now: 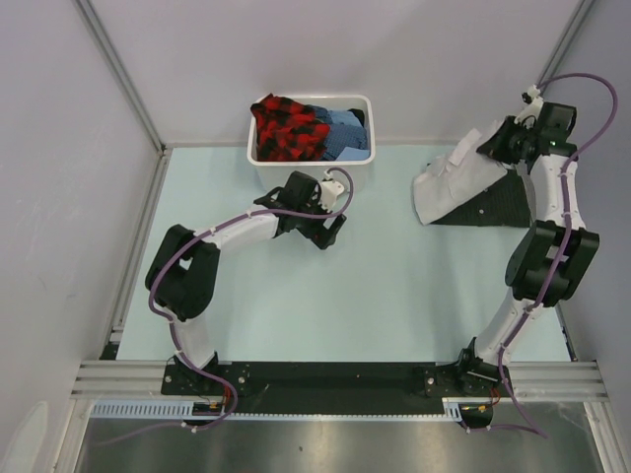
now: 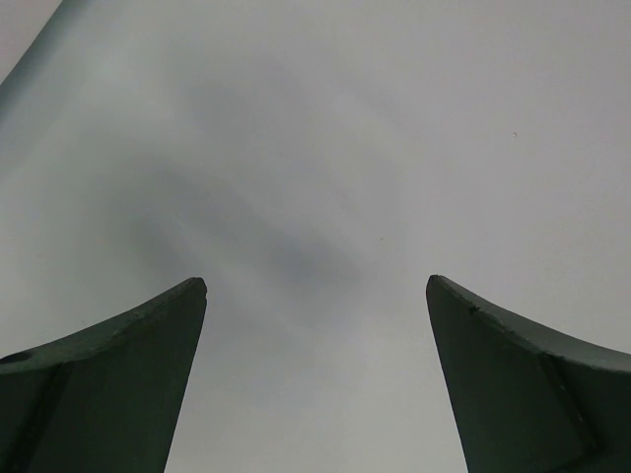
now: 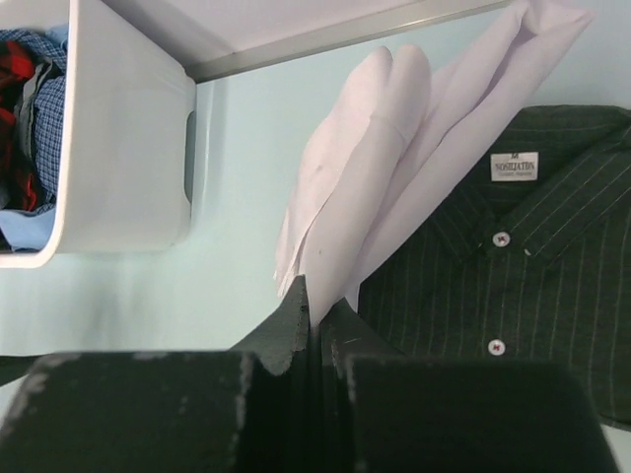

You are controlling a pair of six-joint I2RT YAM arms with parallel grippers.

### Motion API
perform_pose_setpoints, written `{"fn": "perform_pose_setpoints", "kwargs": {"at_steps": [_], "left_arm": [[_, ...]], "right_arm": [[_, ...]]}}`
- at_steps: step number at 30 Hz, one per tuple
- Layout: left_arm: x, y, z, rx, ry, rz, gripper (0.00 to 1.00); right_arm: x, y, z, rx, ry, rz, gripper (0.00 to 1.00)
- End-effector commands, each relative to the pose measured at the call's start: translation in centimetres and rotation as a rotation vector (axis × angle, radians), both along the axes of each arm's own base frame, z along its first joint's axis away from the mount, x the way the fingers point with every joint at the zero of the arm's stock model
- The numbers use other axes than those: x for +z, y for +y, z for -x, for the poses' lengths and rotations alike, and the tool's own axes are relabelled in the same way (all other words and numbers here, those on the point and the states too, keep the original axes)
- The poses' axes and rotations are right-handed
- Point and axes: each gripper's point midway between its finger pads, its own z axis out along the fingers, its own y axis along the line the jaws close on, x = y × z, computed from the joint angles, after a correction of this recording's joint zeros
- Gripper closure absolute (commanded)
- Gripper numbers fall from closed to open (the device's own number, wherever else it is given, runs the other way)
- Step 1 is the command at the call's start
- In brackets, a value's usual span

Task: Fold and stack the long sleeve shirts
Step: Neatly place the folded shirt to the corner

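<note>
At the far right corner of the table (image 1: 296,325), lower the white shirt (image 3: 365,177), pinched in the fully closed right gripper (image 3: 314,301), flat and square onto the folded dark striped shirt (image 3: 532,286) partly beneath it. Bring the left gripper (image 2: 315,286), jaws wide and empty over bare table before the tub (image 1: 258,158), across to smooth creases.

Even bright light, soft shadows; left wrist view blurred
</note>
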Motion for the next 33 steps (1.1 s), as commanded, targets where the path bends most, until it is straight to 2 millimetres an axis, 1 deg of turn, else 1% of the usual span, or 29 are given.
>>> {"fn": "perform_pose_setpoints", "kwargs": {"at_steps": [1,2,5,6,8,9,10,12,13,14,15,16,17,18,19,20,21,22,25,30,32,33], "left_arm": [[1.0,0.5,-0.4,0.006,-0.019,0.004,0.01],[1.0,0.5,-0.3,0.004,-0.019,0.002,0.01],[0.9,0.7,0.0,0.0,-0.002,0.006,0.0],[1.0,0.8,0.0,0.001,0.007,0.015,0.01],[1.1,1.0,0.2,0.0,0.026,0.024,0.0],[1.3,1.0,0.4,-0.011,0.035,0.037,0.01],[1.3,1.2,0.7,-0.018,0.05,0.03,0.01],[1.8,1.5,0.7,-0.035,0.046,0.02,0.01],[1.8,1.8,1.3,-0.048,0.066,0.004,0.01],[2.3,1.9,1.2,-0.054,0.062,0.0,0.0],[2.7,2.3,1.1,-0.062,0.057,-0.004,0.01],[3.0,2.8,1.2,-0.067,0.06,-0.011,0.01],[3.3,3.1,1.1,-0.069,0.053,-0.017,0.01],[3.4,3.6,0.9,-0.073,0.047,-0.025,0.01],[3.4,4.0,1.0,-0.076,0.059,-0.034,0.01],[3.5,4.3,0.7,-0.072,0.058,-0.037,0.01],[3.4,4.7,0.9,-0.072,0.071,-0.044,0.01],[3.3,4.7,1.0,-0.076,0.084,-0.036,0.01],[3.3,5.1,1.2,-0.06,0.116,-0.012,0.01],[3.2,5.7,1.5,-0.049,0.136,-0.016,0.01],[3.2,5.9,1.3,-0.042,0.134,-0.023,0.01],[3.1,5.9,1.3,-0.041,0.135,-0.023,0.01]], "right_arm": [[2.3,-1.9,-1.2,0.057,-0.105,0.042,1.0],[2.2,-2.4,-1.4,0.057,-0.106,0.045,1.0],[0.8,-3.7,-2.0,0.065,-0.111,0.058,1.0],[-0.4,-4.0,-2.2,0.075,-0.103,0.062,1.0],[-1.6,-4.9,-2.3,0.071,-0.096,0.081,1.0],[-2.7,-5.2,-2.6,0.072,-0.097,0.086,1.0],[-3.5,-6.0,-2.8,0.061,-0.095,0.114,1.0],[-4.6,-7.0,-3.3,0.046,-0.102,0.119,1.0],[-5.9,-7.4,-3.5,0.038,-0.084,0.123,1.0],[-6.4,-8.0,-3.6,0.03,-0.083,0.137,1.0],[-6.5,-8.6,-3.9,0.019,-0.107,0.155,1.0],[-7.9,-8.9,-3.5,0.01,-0.091,0.153,1.0],[-8.5,-9.3,-3.4,0.001,-0.091,0.162,1.0],[-8.6,-10.2,-3.5,-0.018,-0.111,0.177,1.0],[-10.2,-10.3,-2.9,-0.023,-0.085,0.172,1.0],[-10.6,-10.5,-2.8,-0.03,-0.09,0.182,1.0],[-10.7,-11.2,-3.1,-0.051,-0.116,0.211,1.0],[-11.3,-11.4,-3.0,-0.062,-0.114,0.216,1.0],[-12.2,-12.5,-2.7,-0.117,-0.13,0.205,1.0],[-10.1,-14.5,-2.4,-0.194,-0.196,0.223,1.0],[-10.1,-15.0,-1.9,-0.213,-0.203,0.233,1.0],[-9.7,-15.2,-1.6,-0.22,-0.214,0.239,1.0]]}}
